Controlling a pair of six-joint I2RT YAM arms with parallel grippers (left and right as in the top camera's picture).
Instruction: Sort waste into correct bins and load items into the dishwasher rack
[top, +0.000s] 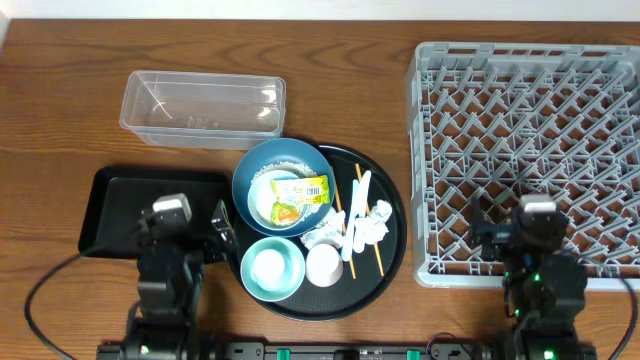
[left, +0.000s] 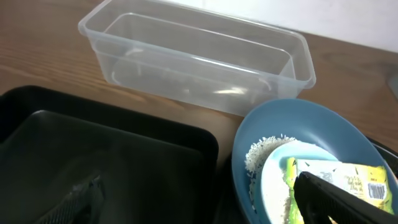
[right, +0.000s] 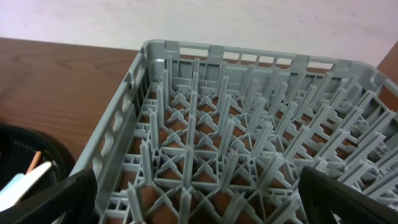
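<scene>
While left end effector (left: 200, 204), right end effector (right: 202, 202) gape wide, wrapper (top: 300, 191) in blue bowl (top: 262, 160).

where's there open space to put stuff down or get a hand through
Bare wood: left of the clear tub and the wide gap between it and the dishwasher rack. Tub, rack and shallow black tray hold nothing. Crowded: the round black tray, with blue bowl, napkins and chopsticks packed together, and only a narrow strip between it and the rack.
</scene>
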